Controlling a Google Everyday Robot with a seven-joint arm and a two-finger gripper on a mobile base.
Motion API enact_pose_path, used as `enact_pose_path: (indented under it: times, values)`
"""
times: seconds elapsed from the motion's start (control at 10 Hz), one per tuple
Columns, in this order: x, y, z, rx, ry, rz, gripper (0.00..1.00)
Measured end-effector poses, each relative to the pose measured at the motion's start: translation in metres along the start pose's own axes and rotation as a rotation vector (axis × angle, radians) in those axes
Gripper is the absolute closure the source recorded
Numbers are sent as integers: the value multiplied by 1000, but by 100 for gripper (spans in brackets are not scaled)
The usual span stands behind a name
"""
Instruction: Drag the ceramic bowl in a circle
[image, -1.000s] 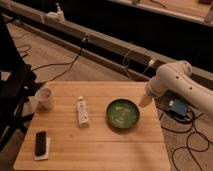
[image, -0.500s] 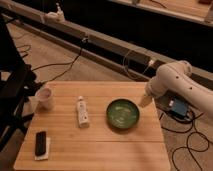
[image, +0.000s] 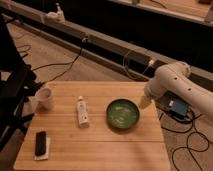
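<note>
Ceramic bowl (image: 123, 113) sits on the right part of the bench (image: 100, 150). Gripper (image: 144, 102) hangs just beside the bowl's right rim; whether it is open or closed, cannot tell. Judgement: no firm hold on the rim yet, so the whole circle is left to drag.

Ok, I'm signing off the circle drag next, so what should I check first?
1. Bowl upright on the table: ok.
2. Pincer beside the bowl's right rim: ok.
3. Pincer touching the bowl: cannot tell.
4. Tube left of the bowl, apart from it: ok.
5. Room toward the table's right edge: not ok, probably tight for a wide circle.
6. Cup far at the left: ok.
</note>
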Motion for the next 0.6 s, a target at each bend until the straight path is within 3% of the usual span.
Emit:
enact_pose_path:
  times: [0.2, 0.6]
  values:
    - [-11, 27, 15, -57, -12, -87, 31]
    - [-26, 77, 43, -171, -58, -191, 31]
